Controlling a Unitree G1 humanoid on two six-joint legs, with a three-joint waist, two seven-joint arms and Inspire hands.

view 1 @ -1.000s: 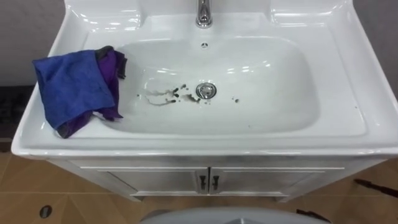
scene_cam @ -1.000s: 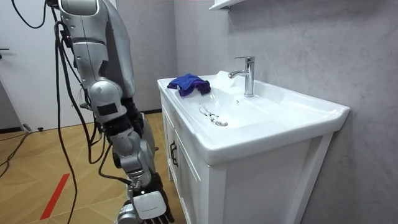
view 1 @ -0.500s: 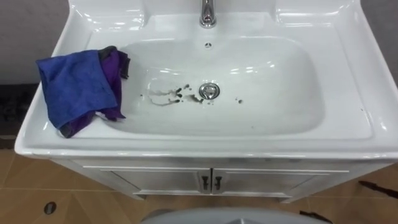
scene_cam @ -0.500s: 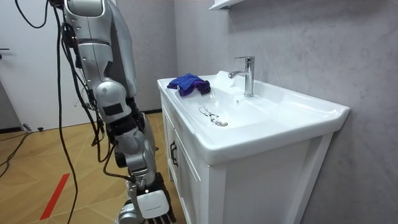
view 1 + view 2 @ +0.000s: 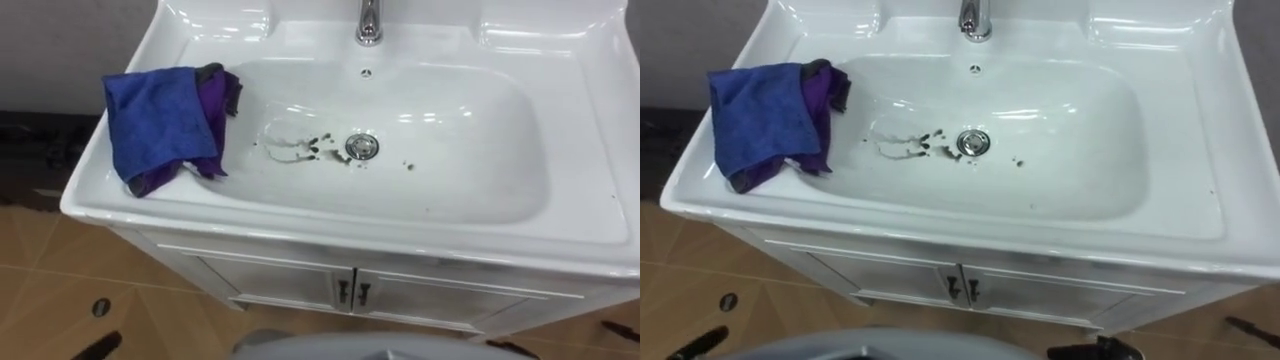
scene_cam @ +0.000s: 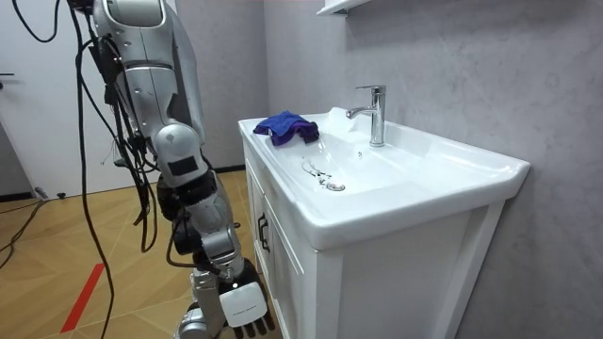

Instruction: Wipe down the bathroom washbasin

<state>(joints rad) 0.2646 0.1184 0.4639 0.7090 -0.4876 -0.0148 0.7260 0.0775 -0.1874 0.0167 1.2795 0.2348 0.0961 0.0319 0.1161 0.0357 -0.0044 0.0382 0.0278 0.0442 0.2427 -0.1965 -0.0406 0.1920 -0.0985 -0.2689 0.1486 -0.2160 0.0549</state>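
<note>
**Basin not wiped, cloth parked on the rim**

Blue cloth is bunched on the basin's left rim, one edge drooping into the bowl. Dark smudges sit just left of the drain. Right hand hangs low by the cabinet, fingers loose, holding nothing.

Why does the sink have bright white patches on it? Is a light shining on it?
Left eye view: glare streaks on the glossy basin, in its bowl and back corners, probably from a light overhead; the blue cloth looks matt, with no shine. Room view: the metal tap gleams too.
</note>
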